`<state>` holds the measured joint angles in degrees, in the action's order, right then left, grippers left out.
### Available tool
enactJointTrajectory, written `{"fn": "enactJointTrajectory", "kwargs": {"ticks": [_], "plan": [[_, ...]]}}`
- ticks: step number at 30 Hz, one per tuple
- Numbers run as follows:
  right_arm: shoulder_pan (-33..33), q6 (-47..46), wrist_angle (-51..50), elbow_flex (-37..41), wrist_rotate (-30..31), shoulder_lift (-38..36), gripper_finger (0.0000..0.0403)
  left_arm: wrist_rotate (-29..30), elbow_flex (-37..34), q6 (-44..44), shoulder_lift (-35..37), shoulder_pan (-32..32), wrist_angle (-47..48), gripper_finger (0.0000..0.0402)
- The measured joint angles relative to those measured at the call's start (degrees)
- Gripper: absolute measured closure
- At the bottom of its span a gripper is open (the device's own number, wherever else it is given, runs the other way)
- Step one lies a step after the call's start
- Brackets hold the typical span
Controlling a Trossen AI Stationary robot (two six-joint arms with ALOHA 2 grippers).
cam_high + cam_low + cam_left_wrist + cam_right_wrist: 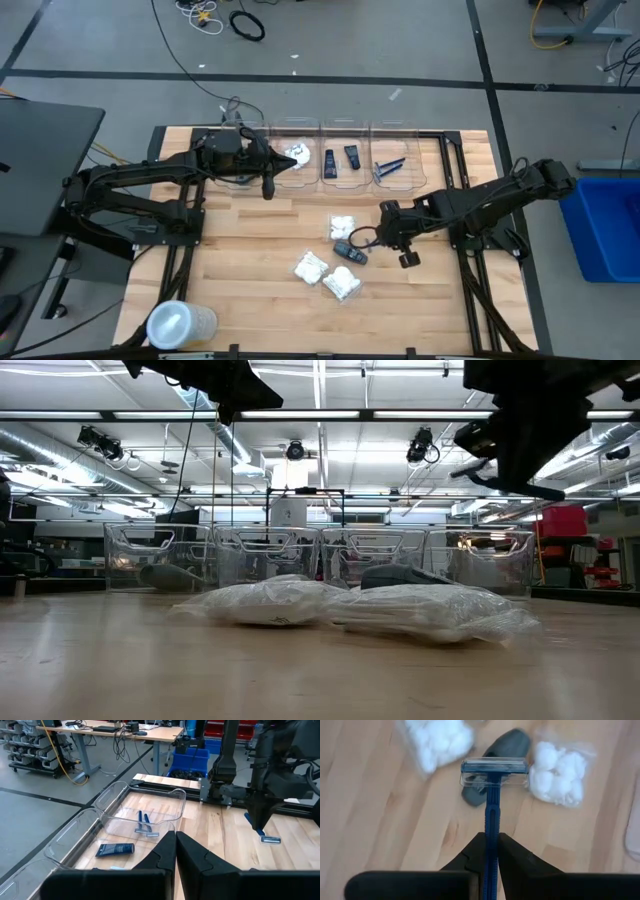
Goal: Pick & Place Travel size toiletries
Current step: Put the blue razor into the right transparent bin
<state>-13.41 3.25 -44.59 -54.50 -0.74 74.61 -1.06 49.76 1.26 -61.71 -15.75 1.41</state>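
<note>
My right end effector (489, 851) is clamped on a blue razor (492, 795), holding it above the surface (250, 250) right of centre in the high view, over a grey case (495, 757) flanked by two white packets (437, 742). My left end effector (175, 851) is closed and empty, hovering beside the bins (345, 160) in the upper middle, where two razors (145, 826) and a black tube (115, 850) lie.
</note>
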Motion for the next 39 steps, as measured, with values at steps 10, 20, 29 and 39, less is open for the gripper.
{"fn": "enactJointTrajectory", "kwargs": {"ticks": [10,20,29,39], "plan": [[0.1,-5.8,3.6,0.0,2.2,0.0,0.0359,0.0,0.0,0.0,0.0,0.0,0.0,0.0381],[3.6,-5.5,3.7,0.0,2.2,-4.8,0.0359,0.0,0.0,0.0,0.0,0.0,0.0,0.0381],[9.4,-4.8,3.3,0.0,7.7,-14.9,0.0359,0.0,0.0,0.0,0.0,0.0,0.0,0.0381],[15.0,-2.3,3.3,0.0,13.2,-21.1,0.0359,0.0,0.0,0.0,0.0,0.0,0.0,0.0381]]}}
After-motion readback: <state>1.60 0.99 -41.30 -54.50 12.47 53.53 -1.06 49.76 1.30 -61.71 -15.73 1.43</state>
